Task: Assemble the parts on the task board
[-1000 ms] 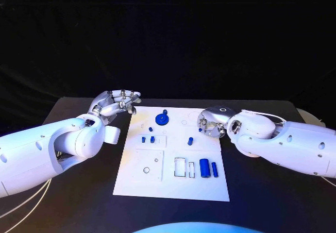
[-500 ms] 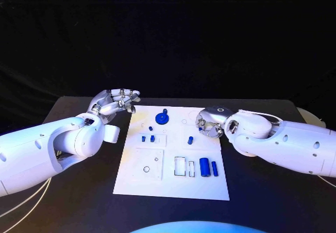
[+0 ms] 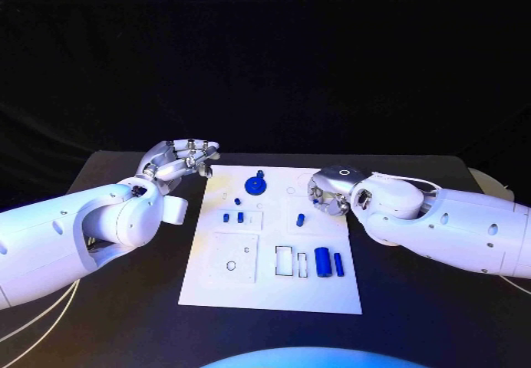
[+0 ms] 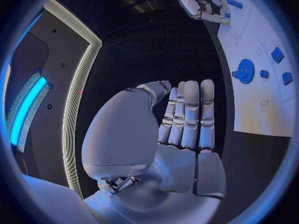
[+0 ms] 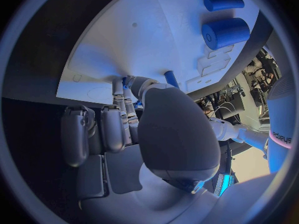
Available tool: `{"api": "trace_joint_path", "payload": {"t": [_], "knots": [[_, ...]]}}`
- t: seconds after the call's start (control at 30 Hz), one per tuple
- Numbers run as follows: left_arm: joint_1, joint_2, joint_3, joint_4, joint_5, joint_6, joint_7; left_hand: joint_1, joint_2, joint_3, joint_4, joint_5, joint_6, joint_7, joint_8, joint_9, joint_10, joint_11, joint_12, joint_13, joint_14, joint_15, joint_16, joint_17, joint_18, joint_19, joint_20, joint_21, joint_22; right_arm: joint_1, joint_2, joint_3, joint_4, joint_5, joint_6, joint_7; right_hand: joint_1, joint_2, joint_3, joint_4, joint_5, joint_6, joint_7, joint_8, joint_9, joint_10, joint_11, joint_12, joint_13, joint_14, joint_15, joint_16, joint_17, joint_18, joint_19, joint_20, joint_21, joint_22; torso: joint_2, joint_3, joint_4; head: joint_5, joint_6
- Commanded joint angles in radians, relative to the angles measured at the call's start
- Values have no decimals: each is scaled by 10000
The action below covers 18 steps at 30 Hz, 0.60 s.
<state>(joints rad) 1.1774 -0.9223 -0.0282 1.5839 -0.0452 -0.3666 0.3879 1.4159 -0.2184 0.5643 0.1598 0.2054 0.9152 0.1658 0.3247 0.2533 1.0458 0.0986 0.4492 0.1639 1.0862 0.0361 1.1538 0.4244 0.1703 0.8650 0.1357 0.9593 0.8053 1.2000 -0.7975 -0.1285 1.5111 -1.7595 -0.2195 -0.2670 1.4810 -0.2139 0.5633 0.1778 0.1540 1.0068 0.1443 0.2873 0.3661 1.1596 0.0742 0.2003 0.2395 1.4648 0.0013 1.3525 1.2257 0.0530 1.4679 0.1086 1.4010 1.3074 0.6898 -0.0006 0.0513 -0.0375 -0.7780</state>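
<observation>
The right wrist view shows the right hand [image 5: 134, 112] pinching a small blue part [image 5: 129, 80] against the task board [image 5: 156, 40]; the left hand [image 3: 180, 161], upper left, holds nothing, fingers slightly curled.

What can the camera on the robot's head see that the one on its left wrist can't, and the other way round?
Only the head view takes in the whole task board, with its two blue cylinders near the front. Only the left wrist view shows the left hand's palm, fingers straight and together, holding nothing, beside the board. Both show the blue gear and the right hand over the board's far right part.
</observation>
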Motion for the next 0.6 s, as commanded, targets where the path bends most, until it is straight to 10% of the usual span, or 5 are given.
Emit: {"api": "trace_joint_path", "payload": {"t": [0.03,0.6], "knots": [[-19,-4,6,31,46,-62,-2,139,33,-5,-72,23,28,14,50,15,-18,-15,57,18,4,-59,-70,-21,145,84,3,-63,-13,-112,37,-66,-15,-634,527,-356,108,189,124,-190,64,195,-49,119,58,176,-49,2,-146,310,-92,58,20,-140,178,-98,109,1756,-7,-2,-7,-2,-24],[-19,-26,6,51,-12,-69,-132,237,46,16,-188,22,21,24,47,17,-62,-10,107,41,13,-62,-93,-41,142,116,-16,-56,-7,-174,-51,-66,193,-1114,-419,-533,-92,255,400,-677,410,420,-132,259,205,509,-139,-104,-178,314,-174,47,20,-179,260,-186,280,1880,-18,-3,6,-48,-20]]}}
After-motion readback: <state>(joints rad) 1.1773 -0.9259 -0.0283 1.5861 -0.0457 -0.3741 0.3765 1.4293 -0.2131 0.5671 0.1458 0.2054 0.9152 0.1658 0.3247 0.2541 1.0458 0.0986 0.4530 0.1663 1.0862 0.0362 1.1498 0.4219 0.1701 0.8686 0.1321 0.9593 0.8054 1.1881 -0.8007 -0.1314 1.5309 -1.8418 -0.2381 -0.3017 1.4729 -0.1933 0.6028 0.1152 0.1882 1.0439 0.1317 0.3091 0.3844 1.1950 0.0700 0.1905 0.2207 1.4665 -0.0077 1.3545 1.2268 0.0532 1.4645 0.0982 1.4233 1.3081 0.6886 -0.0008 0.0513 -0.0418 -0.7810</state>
